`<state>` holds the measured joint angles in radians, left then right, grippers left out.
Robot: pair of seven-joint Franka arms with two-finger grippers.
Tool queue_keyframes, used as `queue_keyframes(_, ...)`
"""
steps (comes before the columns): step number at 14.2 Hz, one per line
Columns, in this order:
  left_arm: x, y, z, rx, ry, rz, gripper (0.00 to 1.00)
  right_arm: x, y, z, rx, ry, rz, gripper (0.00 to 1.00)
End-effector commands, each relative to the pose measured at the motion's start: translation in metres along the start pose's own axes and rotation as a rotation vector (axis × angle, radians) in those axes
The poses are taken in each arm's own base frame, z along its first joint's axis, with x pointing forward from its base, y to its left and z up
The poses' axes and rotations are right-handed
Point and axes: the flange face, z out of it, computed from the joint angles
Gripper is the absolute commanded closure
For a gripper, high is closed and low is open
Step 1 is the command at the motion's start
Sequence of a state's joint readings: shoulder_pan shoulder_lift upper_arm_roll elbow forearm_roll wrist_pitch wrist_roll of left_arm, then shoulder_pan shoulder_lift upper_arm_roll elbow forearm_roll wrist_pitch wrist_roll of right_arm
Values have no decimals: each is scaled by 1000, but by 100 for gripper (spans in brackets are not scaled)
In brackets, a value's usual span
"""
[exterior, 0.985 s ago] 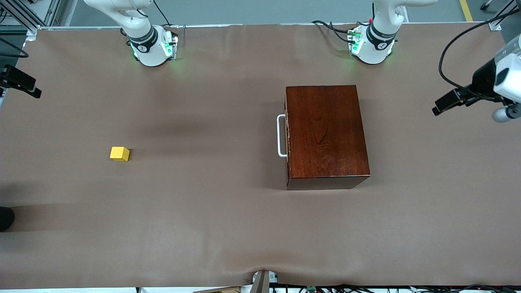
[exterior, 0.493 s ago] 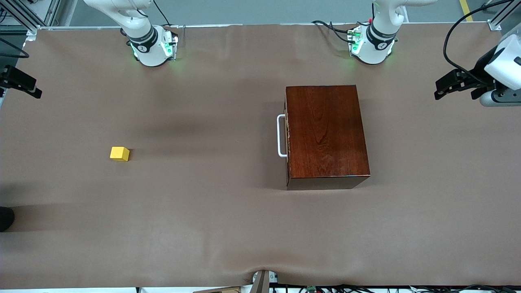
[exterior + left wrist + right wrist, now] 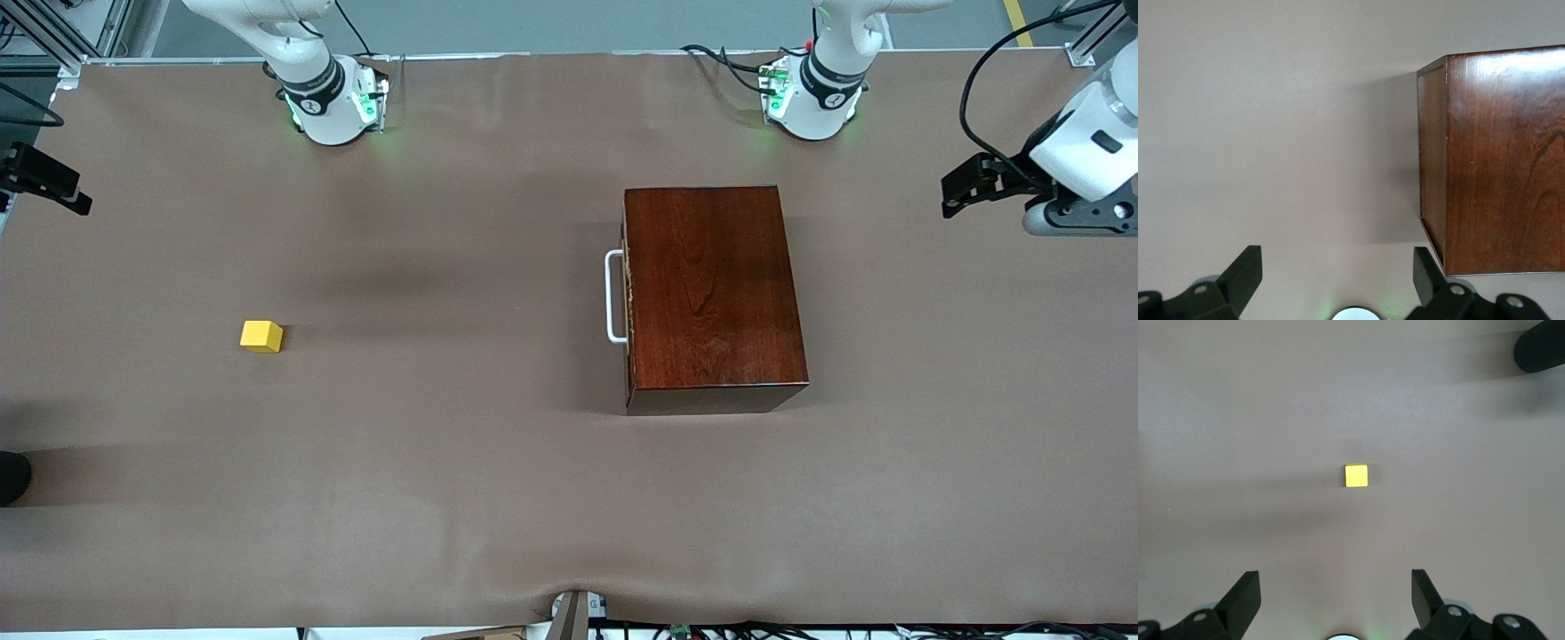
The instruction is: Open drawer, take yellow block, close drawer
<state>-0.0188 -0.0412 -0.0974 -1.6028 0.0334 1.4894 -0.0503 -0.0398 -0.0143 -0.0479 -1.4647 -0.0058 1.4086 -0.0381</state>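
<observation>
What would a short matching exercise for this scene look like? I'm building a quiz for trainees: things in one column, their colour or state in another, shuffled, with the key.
Things:
1. small solid yellow block
2. glossy reddish-brown wooden box
3. white U-shaped bar handle
4. left hand

States:
A. open, above bare table beside the box
B. alone on the table, toward the right arm's end
C. on the shut drawer front, facing the block
D. dark polished top, toward the left arm's end

Pairs: 1-B, 2-D, 3-C, 4-A
</observation>
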Motion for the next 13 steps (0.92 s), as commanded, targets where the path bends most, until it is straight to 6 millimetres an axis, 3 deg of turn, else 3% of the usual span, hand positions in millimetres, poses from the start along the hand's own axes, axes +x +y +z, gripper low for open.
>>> queue_keyframes(1, 3, -6, -7, 8, 3, -14, 0, 0, 4, -2, -9, -5, 7, 0)
queue_keyframes(13, 2, -10, -8, -24, 3, -27, 0, 0, 6, -2, -9, -5, 12, 0)
